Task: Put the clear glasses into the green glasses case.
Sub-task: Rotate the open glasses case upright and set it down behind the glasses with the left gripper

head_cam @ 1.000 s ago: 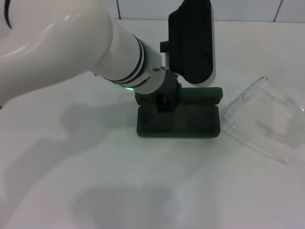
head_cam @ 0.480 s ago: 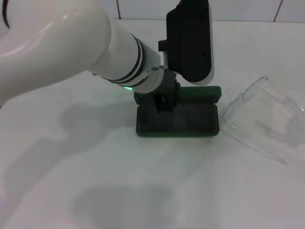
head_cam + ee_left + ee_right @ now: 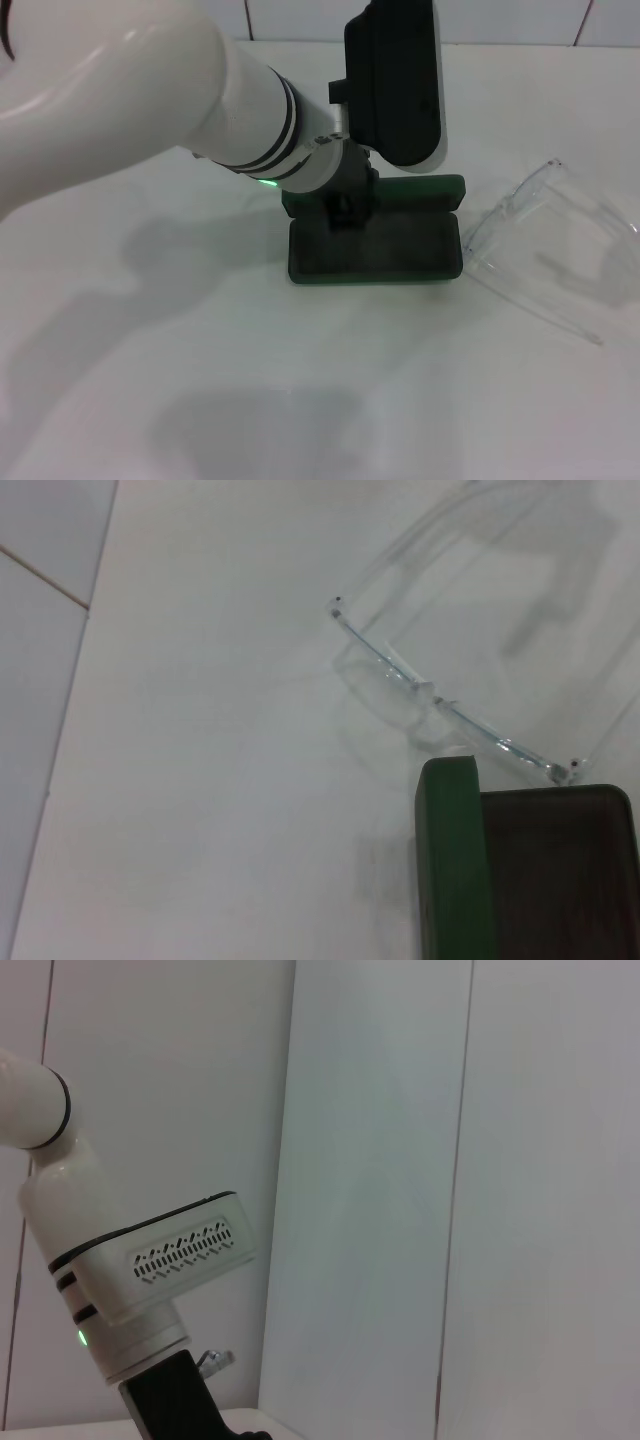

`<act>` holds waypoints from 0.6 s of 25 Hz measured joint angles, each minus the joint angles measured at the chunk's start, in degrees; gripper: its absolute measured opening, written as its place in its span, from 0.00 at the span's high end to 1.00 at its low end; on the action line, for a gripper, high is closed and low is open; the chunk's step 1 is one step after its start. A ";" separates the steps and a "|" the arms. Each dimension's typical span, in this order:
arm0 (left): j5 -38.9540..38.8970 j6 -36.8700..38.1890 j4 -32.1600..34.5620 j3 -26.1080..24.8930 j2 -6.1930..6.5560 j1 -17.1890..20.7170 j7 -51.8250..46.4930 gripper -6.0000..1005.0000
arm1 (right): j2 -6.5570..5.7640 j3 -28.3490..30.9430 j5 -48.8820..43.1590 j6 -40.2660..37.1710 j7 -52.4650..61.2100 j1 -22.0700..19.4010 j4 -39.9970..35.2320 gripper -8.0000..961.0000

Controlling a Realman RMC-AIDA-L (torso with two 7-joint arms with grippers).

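Clear glasses (image 3: pixel 545 250) lie on the white surface (image 3: pixel 300 400), arms unfolded, just right of the open green glasses case (image 3: pixel 375 250) and apart from the left gripper (image 3: pixel 347 212). That gripper sits down at the case's back edge by the lid; finger state: cannot tell. Right gripper not in view.

From our head we look down on the green glasses case (image 3: pixel 375 250). Our left wrist camera sits close above its corner, sharing it. Our right wrist camera faces the wall, level.
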 joint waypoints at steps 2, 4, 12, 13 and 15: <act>0.03 -0.23 0.00 -0.03 0.03 0.17 -0.19 0.76 | 0.00 0.00 0.00 -0.08 0.00 -0.07 0.00 0.11; 0.42 -0.31 -0.01 0.18 0.02 0.30 -0.60 0.76 | 0.00 0.00 0.00 -0.11 0.00 -0.10 0.00 0.10; 1.15 -0.13 0.03 1.23 -0.05 0.41 -1.20 0.69 | 0.00 0.09 0.00 -0.29 0.02 -0.06 0.00 0.10; 1.23 -0.22 0.03 1.33 -0.04 0.40 -1.20 0.69 | 0.00 0.09 0.00 -0.33 0.04 -0.08 0.00 0.10; 1.27 -0.37 0.10 1.42 -0.04 0.40 -1.21 0.69 | 0.00 0.09 0.00 -0.39 0.05 -0.10 0.00 0.10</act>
